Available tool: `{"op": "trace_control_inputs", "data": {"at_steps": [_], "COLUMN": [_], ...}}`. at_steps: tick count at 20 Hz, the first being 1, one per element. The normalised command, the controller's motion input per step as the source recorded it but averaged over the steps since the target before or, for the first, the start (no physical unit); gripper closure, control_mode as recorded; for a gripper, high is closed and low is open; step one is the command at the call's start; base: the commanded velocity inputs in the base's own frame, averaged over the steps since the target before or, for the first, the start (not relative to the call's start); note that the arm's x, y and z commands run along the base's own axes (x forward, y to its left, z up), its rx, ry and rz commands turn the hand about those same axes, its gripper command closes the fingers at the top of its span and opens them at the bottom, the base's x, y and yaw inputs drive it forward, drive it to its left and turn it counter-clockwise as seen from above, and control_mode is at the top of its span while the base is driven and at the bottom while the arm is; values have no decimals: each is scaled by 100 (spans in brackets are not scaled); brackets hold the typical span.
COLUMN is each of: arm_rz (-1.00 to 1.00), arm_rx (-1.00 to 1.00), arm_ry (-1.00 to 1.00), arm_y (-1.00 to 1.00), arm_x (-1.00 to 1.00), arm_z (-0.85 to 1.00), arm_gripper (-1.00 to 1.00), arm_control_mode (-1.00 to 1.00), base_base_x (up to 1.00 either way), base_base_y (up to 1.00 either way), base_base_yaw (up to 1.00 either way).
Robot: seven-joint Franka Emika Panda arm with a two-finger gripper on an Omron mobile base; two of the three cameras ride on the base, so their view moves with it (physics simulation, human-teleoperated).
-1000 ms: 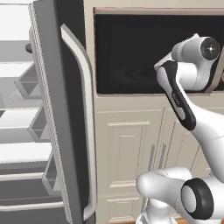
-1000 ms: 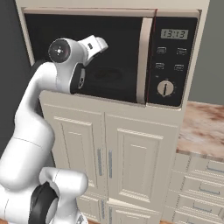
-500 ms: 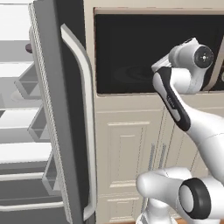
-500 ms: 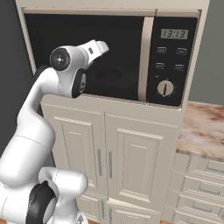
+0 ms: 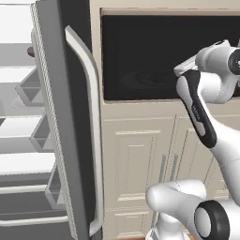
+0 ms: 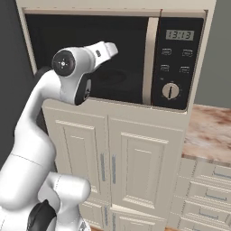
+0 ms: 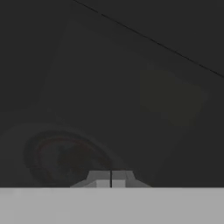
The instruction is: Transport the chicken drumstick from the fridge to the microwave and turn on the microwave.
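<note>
Here your white arm is bent at the elbow and raised in front of the microwave [image 6: 113,58], its closed black glass door just ahead of the hand; the gripper [image 7: 111,178] is clenched on nothing, fingertips pressed together. To the left the fridge [image 5: 70,117] stands open, its dark door and long pale handle near the arm. Through the dark glass the hand view shows a dim round plate [image 7: 65,157]; you cannot tell the chicken drumstick from it; the right base view shows the control panel [image 6: 177,58] with clock and dial.
</note>
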Motion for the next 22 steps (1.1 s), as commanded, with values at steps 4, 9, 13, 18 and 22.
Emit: {"op": "trace_control_inputs", "data": {"at_steps": [4,9,13,18,22], "arm_rz": [-8,-3,-9,-14,-2], "arm_rx": [19,34,45,50,33], "arm_ry": [-1,1,0,-7,-2], "arm_y": [-60,-52,-53,-50,-47], "arm_x": [-63,-7,-23,-45,-58], "arm_z": [34,8,15,11,0], "arm_gripper": [100,100,100,100,100], "arm_control_mode": [-100,-100,-100,-100,-100], "base_base_x": [0,0,0,0,0], "base_base_y": [0,0,0,0,0], "base_base_yaw": [0,0,0,0,0]}}
